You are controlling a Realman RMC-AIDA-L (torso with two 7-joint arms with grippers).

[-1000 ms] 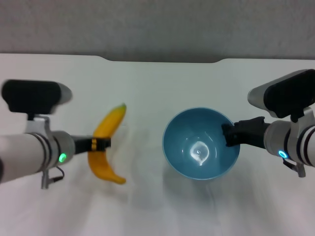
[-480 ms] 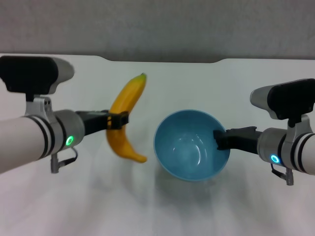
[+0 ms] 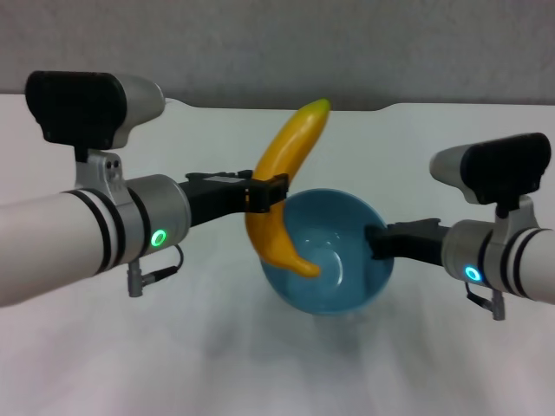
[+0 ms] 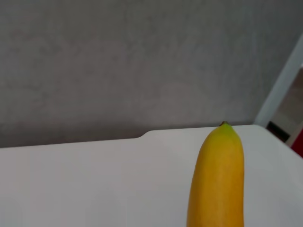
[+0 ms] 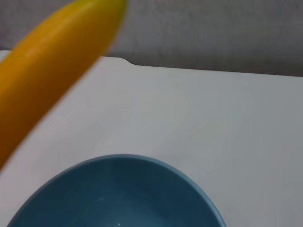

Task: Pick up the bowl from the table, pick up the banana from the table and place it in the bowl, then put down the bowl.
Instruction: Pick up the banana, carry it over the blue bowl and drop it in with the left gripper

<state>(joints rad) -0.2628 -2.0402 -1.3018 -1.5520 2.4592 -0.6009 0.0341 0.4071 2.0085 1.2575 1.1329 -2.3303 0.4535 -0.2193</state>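
Note:
My left gripper (image 3: 264, 194) is shut on the banana (image 3: 284, 186) and holds it in the air, its lower end hanging over the left part of the bowl (image 3: 328, 253). The banana also shows in the left wrist view (image 4: 217, 182) and the right wrist view (image 5: 52, 64). My right gripper (image 3: 379, 242) is shut on the right rim of the light-blue bowl and holds it lifted above the white table (image 3: 217, 347). The bowl's inside shows in the right wrist view (image 5: 113, 194); it holds nothing there.
The table's far edge has a shallow notch (image 3: 286, 108) with a grey wall behind it. A white upright frame (image 4: 279, 87) stands past the table's corner in the left wrist view.
My left arm has lifted the banana and carried it right, from beside the bowl to over its left rim. My right arm has brought the bowl slightly left.

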